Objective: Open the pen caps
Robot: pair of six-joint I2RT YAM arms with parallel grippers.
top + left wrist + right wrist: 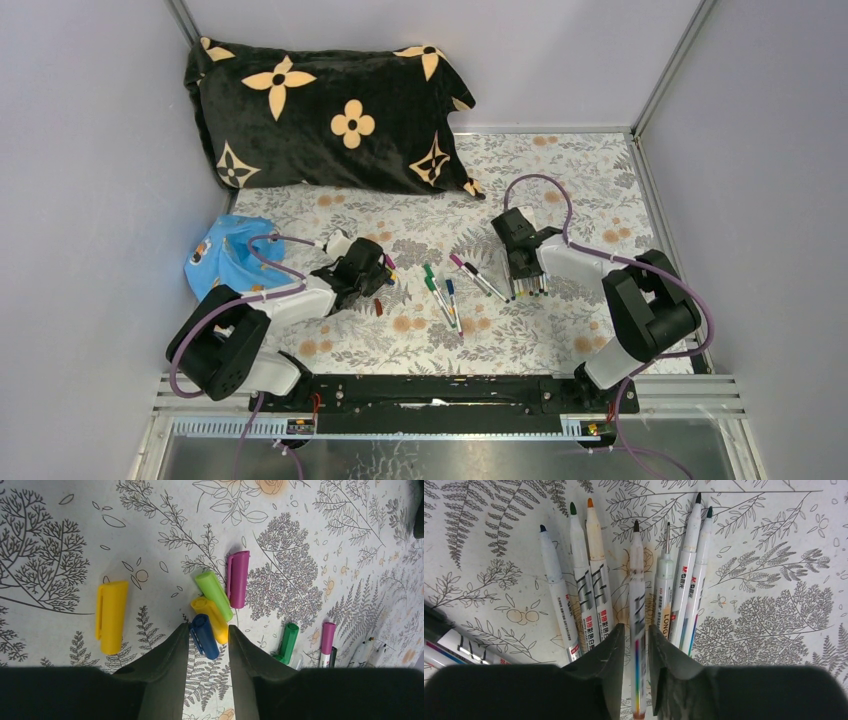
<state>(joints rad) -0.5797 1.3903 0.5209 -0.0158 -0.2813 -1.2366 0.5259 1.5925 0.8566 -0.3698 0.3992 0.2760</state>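
Hiding pen barrels (594, 575), right fingers (606, 660) gape; left fingers (167, 660) gape astride blue cap (205, 636).

pen (461, 647) cut off (left edge), ends unseen

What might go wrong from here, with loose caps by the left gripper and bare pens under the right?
1. The left gripper is open around the blue cap, which touches a yellow cap; closing may pinch both or scatter the cluster.
2. The right gripper straddles one uncapped pen in a tight row; moving may roll its neighbours and let bare tips mark the tablecloth.
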